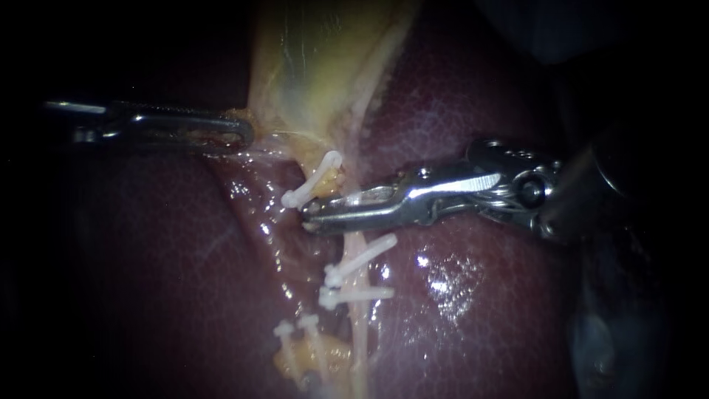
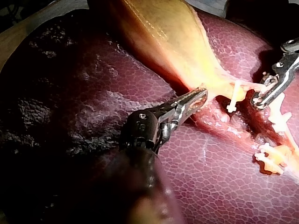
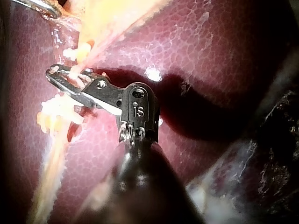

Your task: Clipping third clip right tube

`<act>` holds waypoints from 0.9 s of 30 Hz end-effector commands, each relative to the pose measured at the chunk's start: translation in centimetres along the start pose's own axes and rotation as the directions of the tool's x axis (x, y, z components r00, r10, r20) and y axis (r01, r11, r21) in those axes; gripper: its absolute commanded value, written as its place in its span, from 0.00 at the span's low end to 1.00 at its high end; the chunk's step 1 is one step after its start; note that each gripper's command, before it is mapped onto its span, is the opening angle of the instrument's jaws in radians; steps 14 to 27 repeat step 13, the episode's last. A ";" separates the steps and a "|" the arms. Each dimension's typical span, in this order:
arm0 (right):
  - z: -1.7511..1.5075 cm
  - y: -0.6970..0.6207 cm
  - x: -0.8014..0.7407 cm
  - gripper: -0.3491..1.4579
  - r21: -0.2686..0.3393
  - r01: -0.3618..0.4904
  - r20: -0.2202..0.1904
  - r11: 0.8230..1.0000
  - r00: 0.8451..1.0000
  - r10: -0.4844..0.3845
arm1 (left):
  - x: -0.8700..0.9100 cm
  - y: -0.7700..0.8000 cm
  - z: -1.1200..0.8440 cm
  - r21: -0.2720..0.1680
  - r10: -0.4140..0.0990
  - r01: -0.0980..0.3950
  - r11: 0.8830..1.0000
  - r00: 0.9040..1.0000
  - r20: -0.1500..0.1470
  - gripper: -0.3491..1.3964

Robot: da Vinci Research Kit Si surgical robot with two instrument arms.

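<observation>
Third clip under way: the right tool (image 1: 310,216) straddles the right tube (image 1: 357,340) just above two clips (image 1: 356,295) and appears clenched on it, though glare hides any clip inside. The left tool (image 1: 247,133) grips the gallbladder (image 1: 317,66) edge. Next likely a full squeeze, then release clear of the liver (image 1: 480,295)

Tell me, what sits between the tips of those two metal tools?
A white clip lies between the left instrument and the right instrument, clearest in the left wrist view.
</observation>
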 end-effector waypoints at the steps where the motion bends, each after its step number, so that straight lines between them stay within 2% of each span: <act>1: -0.01 0.00 0.01 0.00 0.004 0.000 -0.001 1.000 1.000 0.000 | 0.00 0.00 0.00 0.000 0.000 0.000 1.000 1.000 0.000 0.00; 7: 0.00 0.01 0.00 0.00 0.010 0.001 0.003 1.000 1.000 -0.001 | 0.00 0.00 0.00 0.000 0.000 0.000 1.000 1.000 0.000 0.00; 13: -0.02 0.08 -0.01 0.00 0.010 0.003 0.004 1.000 1.000 -0.003 | 0.00 0.00 0.00 0.000 0.000 0.000 1.000 1.000 0.000 0.00; 27: -0.02 0.08 -0.01 0.00 0.010 0.003 0.004 1.000 1.000 -0.003 | 0.00 0.00 0.00 0.000 0.000 0.000 1.000 1.000 0.000 0.00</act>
